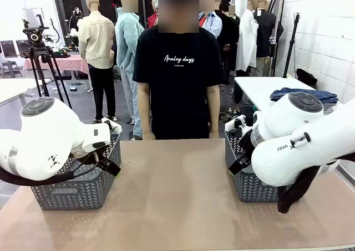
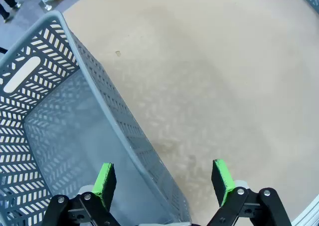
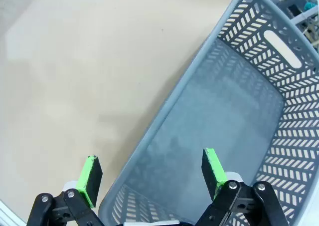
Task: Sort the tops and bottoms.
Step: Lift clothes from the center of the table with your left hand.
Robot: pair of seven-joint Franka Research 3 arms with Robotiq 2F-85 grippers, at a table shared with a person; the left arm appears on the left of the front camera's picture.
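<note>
The person (image 1: 178, 73) in the black printed T-shirt is standing at the far edge of the tan table (image 1: 177, 201), arms hanging down at the sides. Two grey slotted plastic baskets are sitting on the tabletop well apart, the left basket (image 1: 77, 193) under the left arm (image 1: 39, 143) and the right basket (image 1: 248, 187) under the right arm (image 1: 302, 146).

The left gripper (image 2: 163, 178) is hanging with its jaws spread wide and nothing between them. It is straddling the left basket's long wall, one green pad (image 2: 104, 182) over the basket's bare floor and the other over the tabletop.

The right gripper (image 3: 152, 176) is doing the same on its side, jaws fully apart and gripping nothing. One of its pads (image 3: 212, 167) is hovering over the inside of the right basket, the other over the table.

A dark blue bundle of cloth (image 1: 302, 94) is lying on a white table behind the right arm.

Where the tops and the bottoms are lying, and which way they are pointing, I cannot tell from here.
</note>
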